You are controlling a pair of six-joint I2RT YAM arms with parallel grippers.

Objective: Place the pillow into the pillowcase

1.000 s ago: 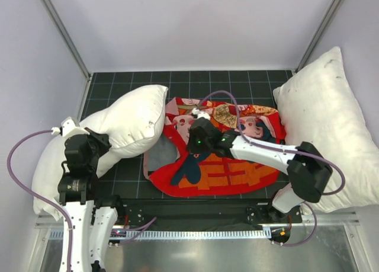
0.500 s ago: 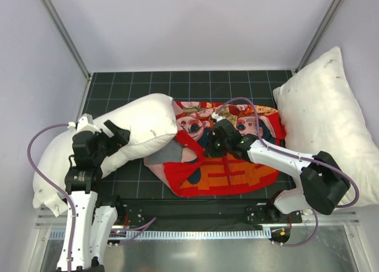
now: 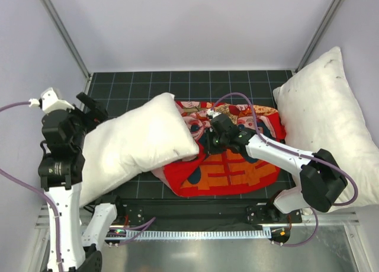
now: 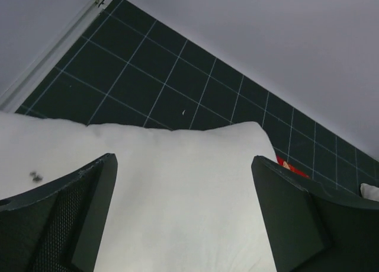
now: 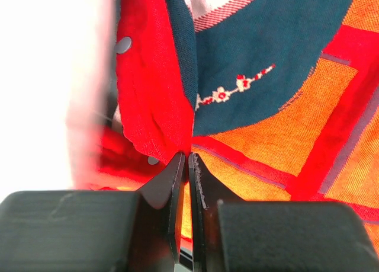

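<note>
The white pillow (image 3: 133,144) lies slanted at centre left, its right end over the left side of the red pillowcase (image 3: 237,168). Whether that end is inside the case I cannot tell. My left gripper (image 3: 93,114) stands open by the pillow's far left corner. In the left wrist view its fingers (image 4: 80,221) are spread wide over the pillow (image 4: 177,183), holding nothing. My right gripper (image 3: 208,143) is shut on a fold of the pillowcase beside the pillow's end. In the right wrist view the gripper (image 5: 188,159) pinches red cloth (image 5: 160,106), and the pillow (image 5: 47,76) is a white blur at left.
A larger white pillow (image 3: 325,118) leans against the right wall. The dark gridded mat (image 3: 237,82) is walled in behind and on both sides. A metal rail (image 3: 195,233) runs along the near edge by the arm bases.
My left gripper opened, let go of the pillow and drew back to the upper left. The pillow slid right onto the pillowcase. My right gripper shifted slightly, still holding the cloth.
</note>
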